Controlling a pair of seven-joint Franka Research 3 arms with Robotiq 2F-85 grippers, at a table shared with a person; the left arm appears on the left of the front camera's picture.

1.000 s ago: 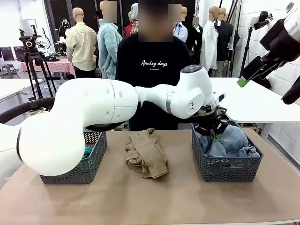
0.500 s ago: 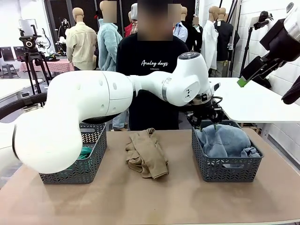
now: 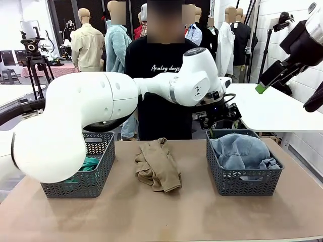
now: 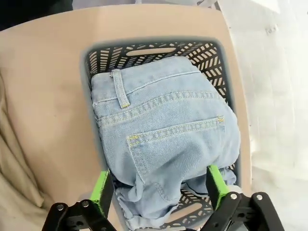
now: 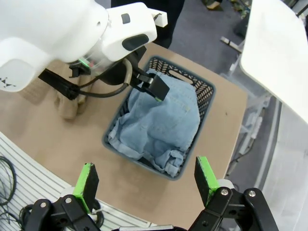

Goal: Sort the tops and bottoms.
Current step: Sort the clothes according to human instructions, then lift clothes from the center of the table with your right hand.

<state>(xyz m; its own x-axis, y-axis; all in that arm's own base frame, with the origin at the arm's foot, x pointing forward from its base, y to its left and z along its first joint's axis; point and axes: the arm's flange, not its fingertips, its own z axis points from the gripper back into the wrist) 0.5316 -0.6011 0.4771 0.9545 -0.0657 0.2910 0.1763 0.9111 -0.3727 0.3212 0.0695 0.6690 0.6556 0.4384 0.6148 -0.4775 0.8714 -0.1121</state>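
Observation:
Pale washed-blue denim shorts (image 3: 239, 148) lie on top in the right grey basket (image 3: 242, 182), with more denim under them. From the left wrist the shorts (image 4: 163, 134) sit directly below my left gripper (image 4: 158, 187), which is open and holds nothing. That gripper (image 3: 222, 120) hangs a little above the basket's back rim. A tan-beige top (image 3: 157, 165) lies crumpled on the table between the baskets. A teal-green top (image 3: 90, 164) sits in the left basket (image 3: 86, 184). My right gripper (image 5: 144, 180) is open and empty, high above the right basket (image 5: 207, 91) and the shorts (image 5: 159, 120).
A person in a black printed T-shirt (image 3: 161, 75) stands at the far edge, behind my left arm (image 3: 101, 111). A white table (image 3: 272, 108) stands at the back right. Bare tabletop (image 3: 166, 212) stretches along the front.
My left gripper has opened, let go of the pale shorts in the right basket, and risen above them. The right arm has not moved.

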